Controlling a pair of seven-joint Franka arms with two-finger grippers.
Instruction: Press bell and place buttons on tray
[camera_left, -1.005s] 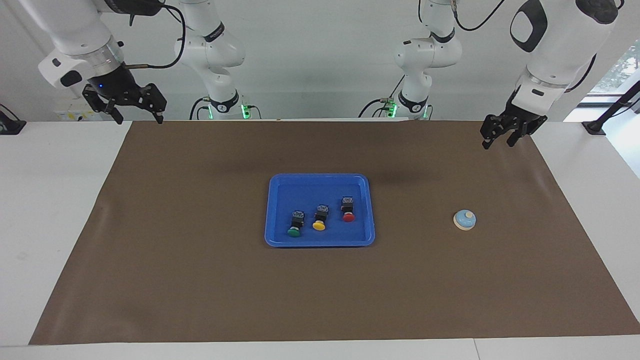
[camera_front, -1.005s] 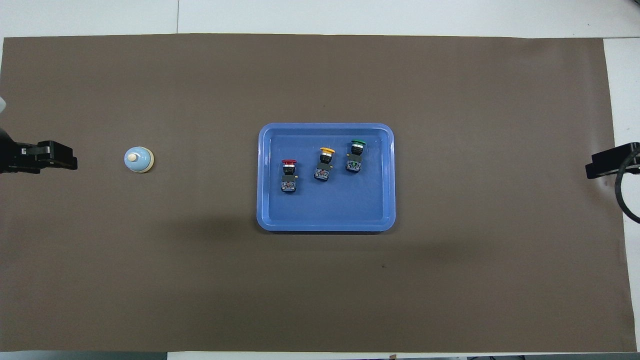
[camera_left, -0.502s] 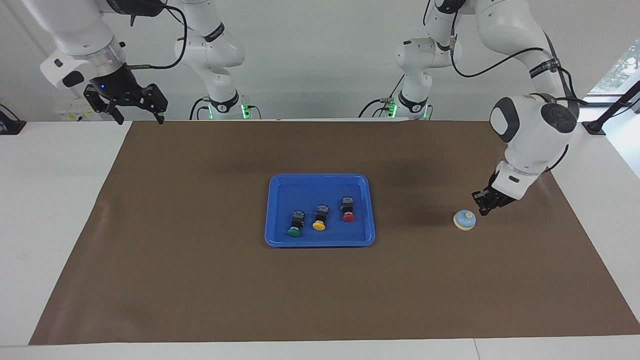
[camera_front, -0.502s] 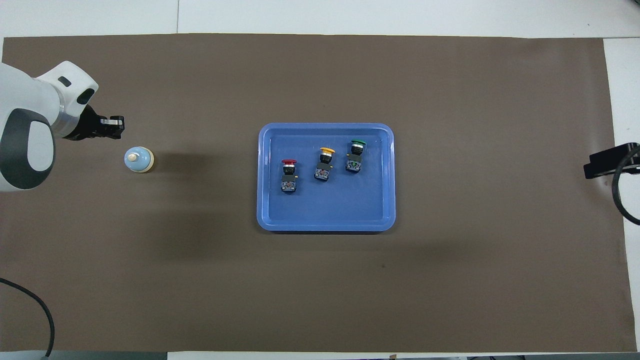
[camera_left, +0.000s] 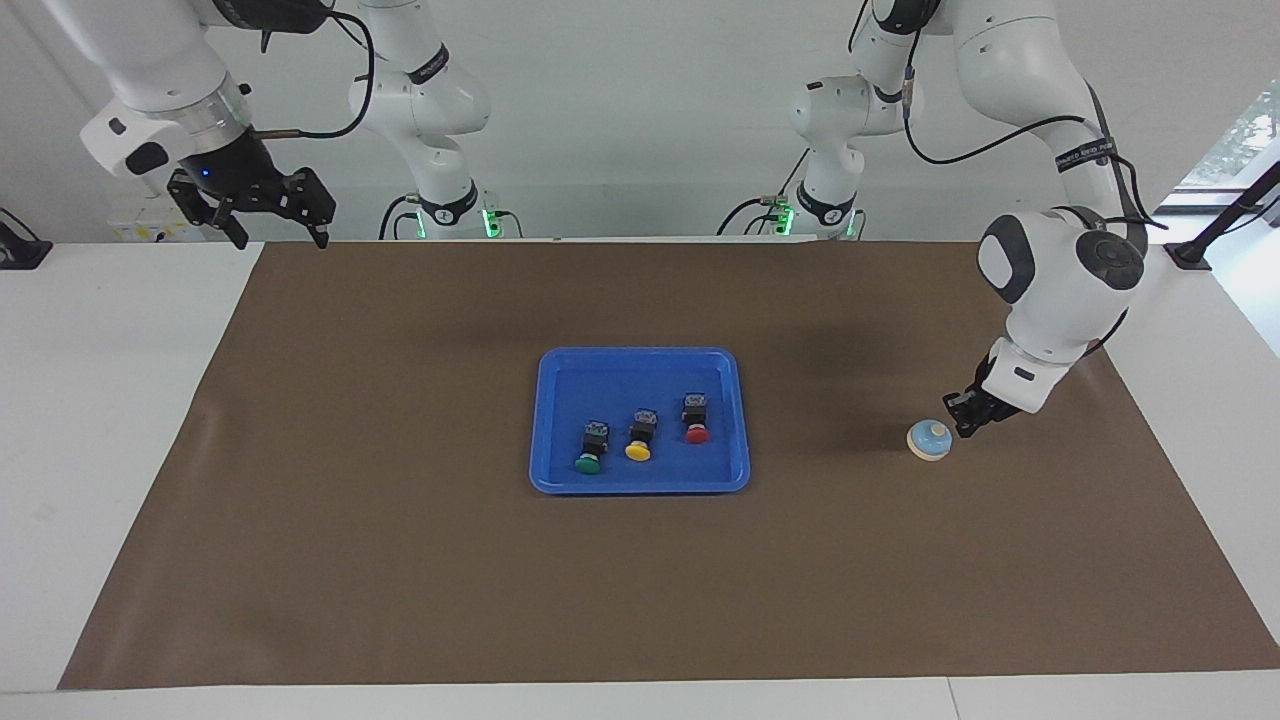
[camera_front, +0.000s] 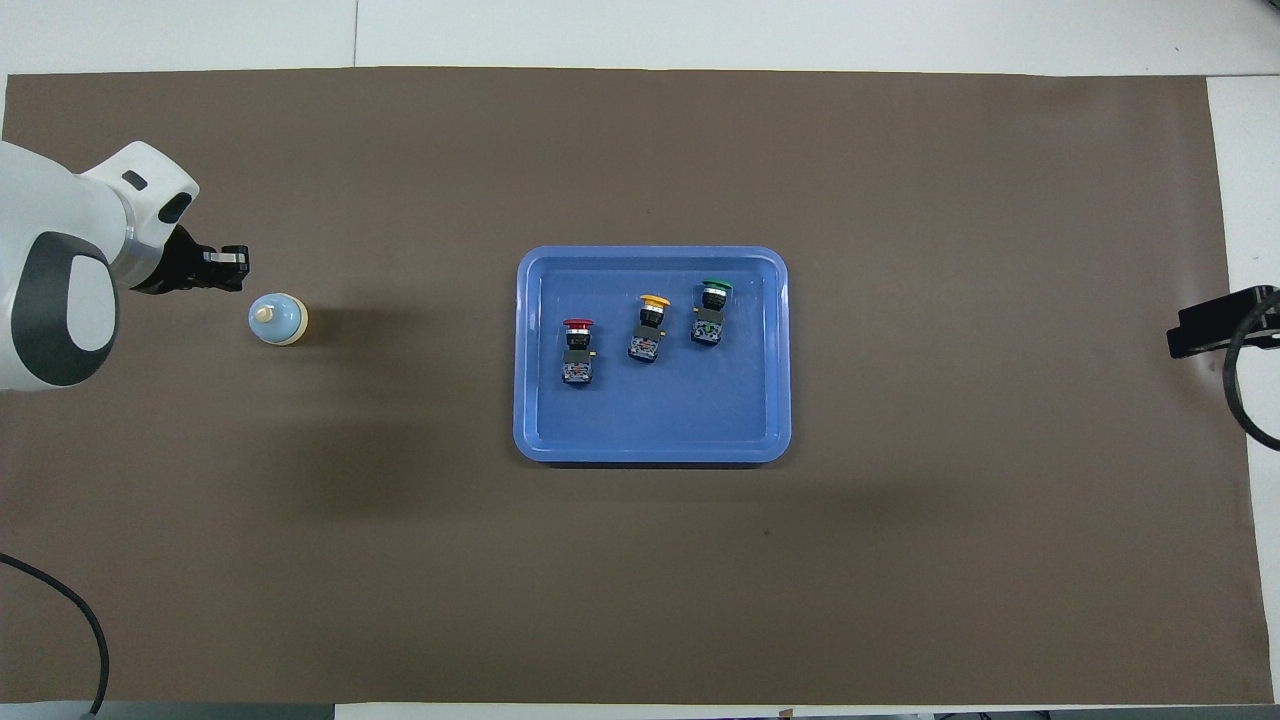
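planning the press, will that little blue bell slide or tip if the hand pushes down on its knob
The bell probably stays put under a straight-down press: its cream base rim is wider than the dome and sits flat on the brown mat. A slanted push might slide it, since it looks small and light. The left hand, shut, is beside it, not over the knob.

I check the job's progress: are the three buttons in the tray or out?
In. The red button, yellow button and green button all lie inside the blue tray.

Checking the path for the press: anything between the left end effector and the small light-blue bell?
Nothing: only bare brown mat between the left end effector and the light-blue dome bell with cream knob, clearest in the overhead view.
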